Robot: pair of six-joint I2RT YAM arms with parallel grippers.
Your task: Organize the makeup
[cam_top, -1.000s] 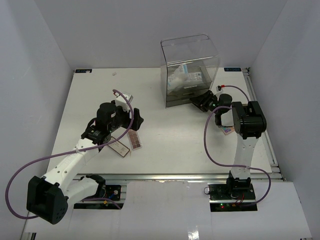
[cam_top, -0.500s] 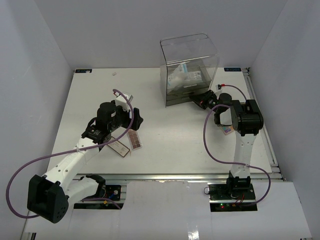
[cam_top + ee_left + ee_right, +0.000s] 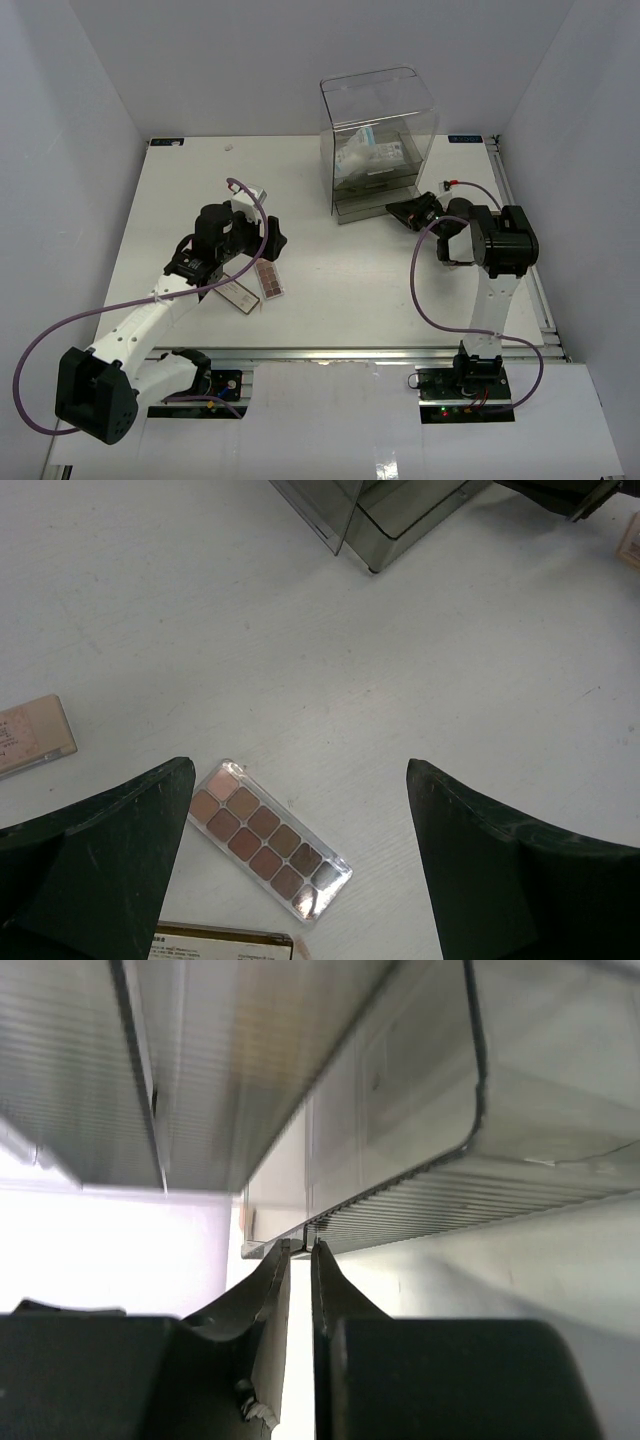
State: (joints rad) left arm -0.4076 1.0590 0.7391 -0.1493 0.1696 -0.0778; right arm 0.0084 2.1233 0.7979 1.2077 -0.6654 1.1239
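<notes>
Drawer [image 3: 370,207]: clear acrylic, thin lip pinched by right gripper [image 3: 300,1252] | left gripper [image 3: 300,770] splayed over flat brown palette [image 3: 265,842]

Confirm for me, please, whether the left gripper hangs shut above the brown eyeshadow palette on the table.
Not quite: the left gripper is wide open, not shut, as the left wrist view shows. It does hang above the brown eyeshadow palette on the table.

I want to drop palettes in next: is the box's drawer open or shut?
Partly open: the drawer juts past the box's front, with the right fingers pinched on its front edge.
</notes>
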